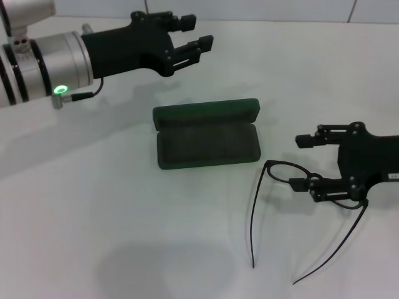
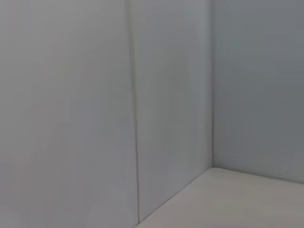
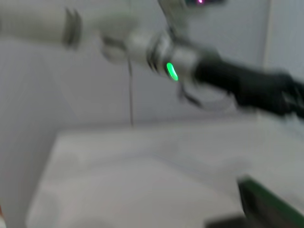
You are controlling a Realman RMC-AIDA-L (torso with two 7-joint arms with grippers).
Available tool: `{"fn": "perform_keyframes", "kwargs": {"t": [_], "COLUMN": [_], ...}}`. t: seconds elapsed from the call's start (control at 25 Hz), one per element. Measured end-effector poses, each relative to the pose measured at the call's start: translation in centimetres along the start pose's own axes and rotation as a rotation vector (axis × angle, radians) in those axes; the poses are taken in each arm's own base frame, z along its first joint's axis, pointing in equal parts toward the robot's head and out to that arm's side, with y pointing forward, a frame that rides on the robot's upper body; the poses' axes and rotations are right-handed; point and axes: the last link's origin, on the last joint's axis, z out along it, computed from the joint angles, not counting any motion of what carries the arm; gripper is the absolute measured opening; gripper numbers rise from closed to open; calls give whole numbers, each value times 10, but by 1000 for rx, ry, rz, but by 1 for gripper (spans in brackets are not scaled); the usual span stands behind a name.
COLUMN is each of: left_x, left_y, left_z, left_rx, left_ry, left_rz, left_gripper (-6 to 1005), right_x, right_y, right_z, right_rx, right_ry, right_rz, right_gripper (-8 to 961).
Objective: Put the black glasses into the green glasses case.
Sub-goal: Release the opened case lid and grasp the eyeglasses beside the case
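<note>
Right gripper (image 1: 303, 162): right edge of the head view, low over the table; fingers spread wide, one above at mid-height, the other lower and overlapping the frame front of the black glasses (image 1: 293, 205). Whether it touches the frame cannot be told; nothing clamped.
Left gripper (image 1: 198, 38): upper left of the head view, raised above the table, fingers apart, holding nothing.
Black glasses: lower right of the head view, flat on the white table (image 1: 93, 205), temple arms unfolded and trailing toward the bottom edge.
Green glasses case (image 1: 207, 134): centre of the head view, open, lid tipped back, dark lining showing; just left of the glasses, not touching.
Open room: bare table left of and below the case.
</note>
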Motion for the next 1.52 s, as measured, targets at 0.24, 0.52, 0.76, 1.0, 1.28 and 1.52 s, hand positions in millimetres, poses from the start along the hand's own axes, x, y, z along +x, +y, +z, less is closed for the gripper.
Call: {"fn": "perform_keyframes", "kwargs": {"t": [0.24,0.52,0.76,1.0,1.28,1.52], "left_x": [-15,-21,-22,-21,-20,-21], "left_y": [6,7,6,5,5,7], "left_z": [-4,-6,-6,-6,-5,-4], "left_rx": [-13,-16,-15,-15,-23,-27], "left_ry": [-13,-21,-27,-30,-37,-43], "left_rz": [-81,-105,-112,-122,-106,-99], "left_gripper": [491,492,493,495,495,494], "right_x": [-9,-1,-2,-2,-7,-11], "right_y": [-10,-17,-21,-24,-26,-27], "right_z": [-6,7,14,18,41,52], "right_rx": [43,51,67,72,39,28], "right_ry": [245,439,479,518,599,611], "right_rz": [86,131,131,146,138,112], "right_gripper": [674,622,597,572,494,481]}}
